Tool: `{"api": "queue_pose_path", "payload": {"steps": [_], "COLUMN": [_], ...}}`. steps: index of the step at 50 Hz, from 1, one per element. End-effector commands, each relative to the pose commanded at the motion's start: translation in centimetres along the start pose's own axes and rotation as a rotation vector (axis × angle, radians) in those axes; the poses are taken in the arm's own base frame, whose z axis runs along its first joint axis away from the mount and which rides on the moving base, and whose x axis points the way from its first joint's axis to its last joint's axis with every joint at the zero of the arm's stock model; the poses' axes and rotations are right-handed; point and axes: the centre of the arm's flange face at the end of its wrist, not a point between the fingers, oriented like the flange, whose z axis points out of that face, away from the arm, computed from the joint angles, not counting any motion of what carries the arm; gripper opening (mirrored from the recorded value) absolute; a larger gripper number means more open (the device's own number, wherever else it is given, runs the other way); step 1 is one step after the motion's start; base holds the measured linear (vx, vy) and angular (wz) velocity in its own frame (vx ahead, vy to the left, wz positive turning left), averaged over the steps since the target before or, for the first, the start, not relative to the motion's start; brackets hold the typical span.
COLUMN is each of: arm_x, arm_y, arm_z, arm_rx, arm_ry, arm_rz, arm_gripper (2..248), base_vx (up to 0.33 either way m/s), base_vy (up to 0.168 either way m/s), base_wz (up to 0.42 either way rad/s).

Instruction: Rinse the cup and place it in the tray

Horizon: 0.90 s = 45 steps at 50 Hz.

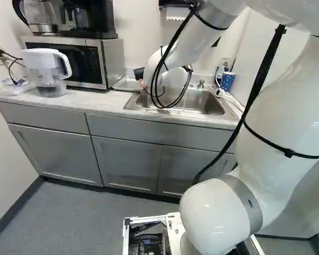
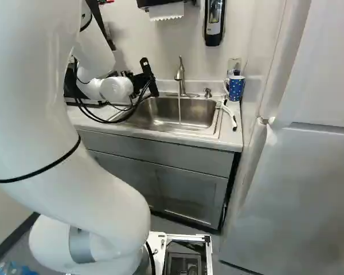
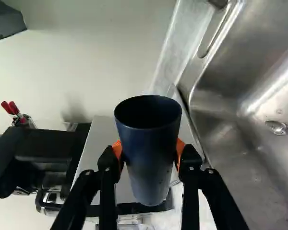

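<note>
Over on the left, beside the sink (image 1: 215, 108), I can see what looks like the shallow metallic tray (image 1: 126, 84) on the pale tabletop (image 1: 98, 101). Just right of it, the black claw (image 3: 149, 150) is clamped around the plain dark-blue cup (image 3: 152, 175), which seems tipped on its side, mouth towards my wrist camera. Farther right, water runs from the brushed-metal tap (image 2: 180, 74). I can't tell whether it's rinsed; if not, the cup should go rightward, under that stream.

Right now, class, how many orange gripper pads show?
2: one pad against the dark cup towards the coffee maker, another pad towards the sink; the cup partly hides both.
</note>
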Motion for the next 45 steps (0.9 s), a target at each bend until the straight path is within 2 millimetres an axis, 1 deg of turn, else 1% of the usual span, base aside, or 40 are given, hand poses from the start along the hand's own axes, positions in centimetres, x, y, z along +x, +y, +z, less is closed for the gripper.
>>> {"api": "queue_pose_path", "payload": {"steps": [45], "arm_x": [0.00], "arm_y": [0.00], "arm_z": [0.00], "arm_rx": [0.000], "arm_ry": [0.000], "arm_rz": [-0.476], "arm_gripper": [123], "base_vx": [0.000], "base_vy": [0.000], "base_wz": [0.000]}}
